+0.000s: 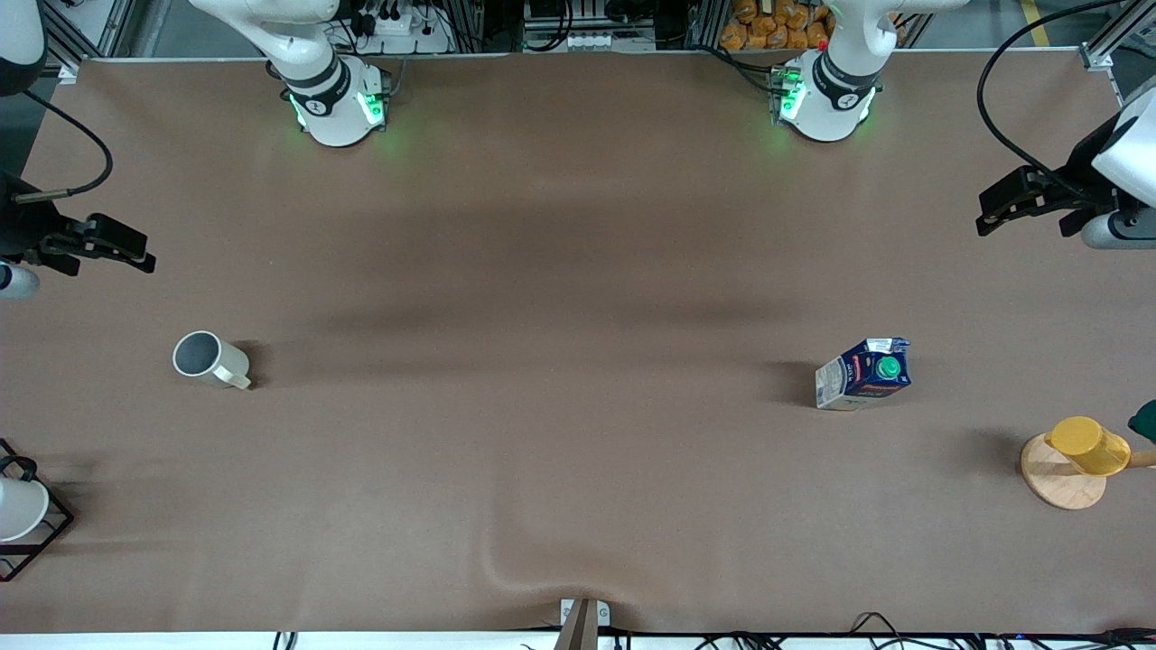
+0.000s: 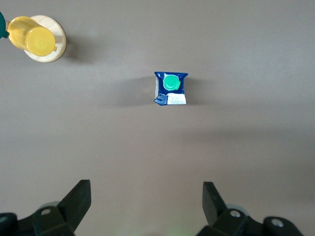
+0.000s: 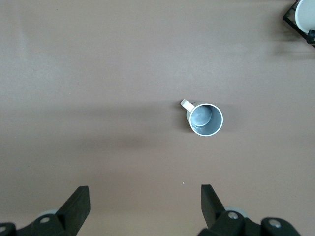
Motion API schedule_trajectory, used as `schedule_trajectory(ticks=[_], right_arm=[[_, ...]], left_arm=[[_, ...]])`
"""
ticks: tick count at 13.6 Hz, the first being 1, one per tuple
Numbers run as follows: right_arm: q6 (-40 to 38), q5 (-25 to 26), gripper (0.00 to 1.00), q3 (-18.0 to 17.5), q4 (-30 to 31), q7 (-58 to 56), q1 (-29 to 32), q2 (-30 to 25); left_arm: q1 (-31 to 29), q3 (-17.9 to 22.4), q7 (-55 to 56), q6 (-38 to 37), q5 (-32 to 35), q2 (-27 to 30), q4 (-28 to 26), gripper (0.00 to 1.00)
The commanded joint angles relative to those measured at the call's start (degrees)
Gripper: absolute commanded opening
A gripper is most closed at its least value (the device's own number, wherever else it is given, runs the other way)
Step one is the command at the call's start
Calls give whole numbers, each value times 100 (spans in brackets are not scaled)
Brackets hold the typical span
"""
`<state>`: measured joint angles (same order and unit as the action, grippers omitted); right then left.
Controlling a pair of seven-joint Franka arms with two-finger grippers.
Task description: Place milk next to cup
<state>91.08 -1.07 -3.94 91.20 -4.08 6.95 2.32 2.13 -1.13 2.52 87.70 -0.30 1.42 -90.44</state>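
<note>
milk [image 1: 862,375] carton label print too small to read, no other legible text

You have open worktop [image 1: 578,271] all the way between the milk [image 1: 864,374] and the cup [image 1: 209,359]; nothing stands on that stretch. The yellow cup on its wooden disc [image 1: 1075,456] sits near the milk, closer to the front camera, toward the left arm's end. Both pincers, left [image 2: 146,204] and right [image 3: 142,206], hang spread wide above bare surface.

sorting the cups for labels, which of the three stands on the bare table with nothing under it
The pale beige-grey mug toward the right arm's end. The yellow cup sits on a wooden disc, and the white cup sits in a black wire rack.
</note>
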Motion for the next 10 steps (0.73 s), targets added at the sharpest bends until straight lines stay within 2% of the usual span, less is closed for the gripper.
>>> schedule_trajectory(ticks=[1,10], right_arm=[[-11,-33,100,7,-5,-58,-9,-4],[-20,-25,100,7,4,-58,34,-4]], left_arm=[[7,8,-75,-165,101,8,44,100],[-55,34,-190,-166,101,-10,62,100]])
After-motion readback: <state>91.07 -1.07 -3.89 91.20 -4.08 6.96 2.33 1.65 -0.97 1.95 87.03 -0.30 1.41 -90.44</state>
